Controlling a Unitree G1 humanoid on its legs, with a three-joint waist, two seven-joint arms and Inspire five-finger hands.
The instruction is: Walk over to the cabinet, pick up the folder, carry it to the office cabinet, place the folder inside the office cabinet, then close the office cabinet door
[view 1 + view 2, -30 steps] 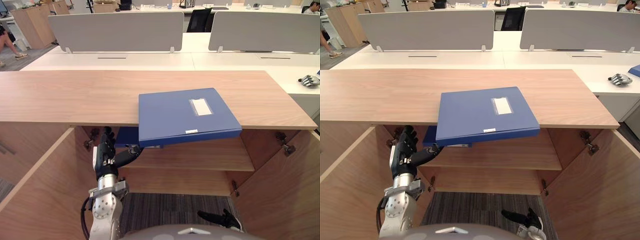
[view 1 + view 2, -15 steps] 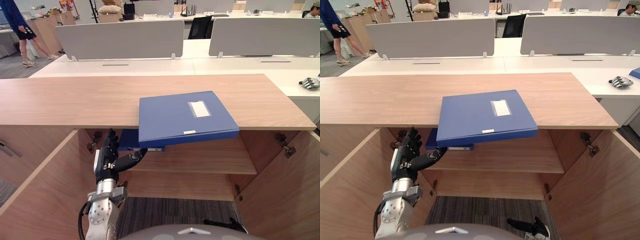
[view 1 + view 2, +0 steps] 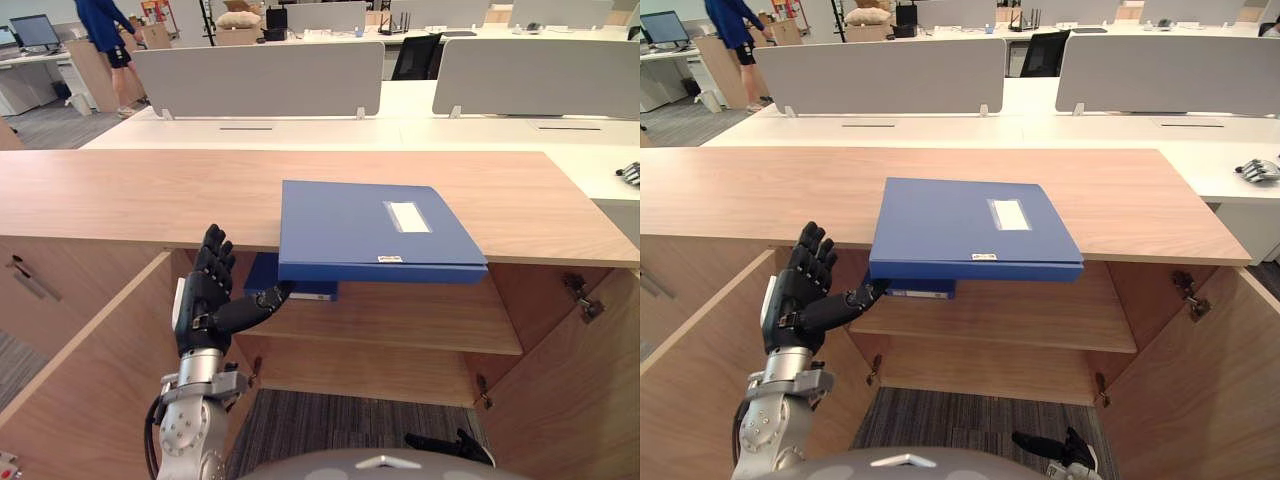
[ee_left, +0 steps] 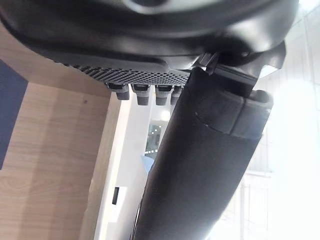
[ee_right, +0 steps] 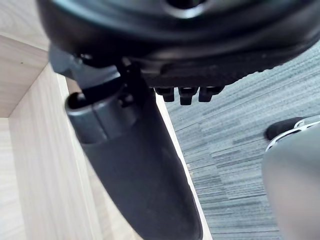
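blue folder (image 3: 372, 228) on the cabinet top, left hand open below it

lying flat on the wooden cabinet top (image 3: 150, 190), white label (image 3: 405, 216) facing up, near edge jutting out past the front of the wood and over the open compartment. not in either hand.

left hand (image 3: 205, 300) raised in front of the cabinet's left side, palm turned toward the opening, fingers (image 3: 213, 250) straight and pointing up, spread a little, holding nothing. thumb (image 3: 255, 308) stretched sideways toward the folder on the cabinet top; thumb tip right at and under its near left corner, contact impossible to tell. a second blue folder (image 3: 292, 284) lying on the shelf (image 3: 400, 320) just under the top.

right hand (image 3: 1050, 446) low down, above the grey carpet (image 3: 330, 420), well apart from both folders, fingers loose and fairly straight, nothing in it.

both cabinet doors swung wide: left door (image 3: 90, 370) and right door (image 3: 580, 380) angled outward on either side.

beyond the cabinet, white desks (image 3: 300, 135) with grey desk screens (image 3: 260, 80). spare robot hand (image 3: 1258, 170) lying on the desk at far right. person (image 3: 105, 25) in a blue top at the far left of the room.
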